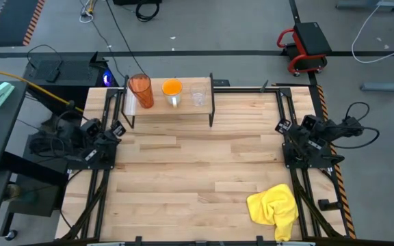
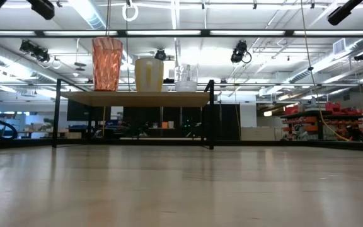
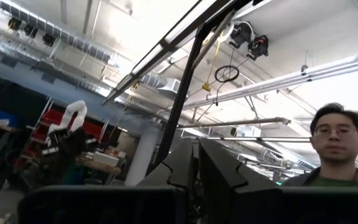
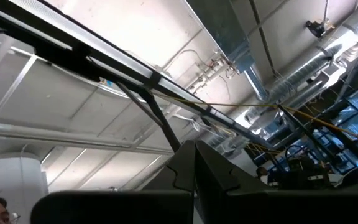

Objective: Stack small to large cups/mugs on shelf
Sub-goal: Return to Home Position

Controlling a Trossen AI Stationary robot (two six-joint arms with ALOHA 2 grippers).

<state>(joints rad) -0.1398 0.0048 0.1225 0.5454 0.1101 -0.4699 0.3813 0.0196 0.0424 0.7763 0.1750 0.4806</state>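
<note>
the left jaws are pressed together with nothing between them, as the left wrist view shows, and they point up toward the ceiling lights. the right jaws look pressed together too, also empty and pointing up at the roof beams. the left arm (image 1: 98, 140) is folded low at its own side edge of the surface (image 1: 183, 171), and the right arm (image 1: 310, 140) is folded the same way at the opposite edge. only the right arm is well apart from the shelf (image 1: 183, 109).

the shelf stands at the far edge of the surface on thin black legs. three vessels stand upright on it in a row, side by side and not nested. the amber tumbler (image 1: 141, 91) is nearest the left arm's end, the orange mug (image 1: 172, 91) is in the middle, and the small clear glass cup (image 1: 198, 96) is toward the right arm's end. so the sizes climb from the right arm's end to the left arm's.

the placing looks done, and the step in hand seems to be parking the arms. little appears left beyond settling into rest, with no grasp called for.

a crumpled yellow cloth (image 1: 274, 207) lies near the front corner on the right arm's side, clear of both arms. a person (image 3: 335, 146) shows beyond the surface in the left wrist view. nothing seems to stand in the way.
</note>
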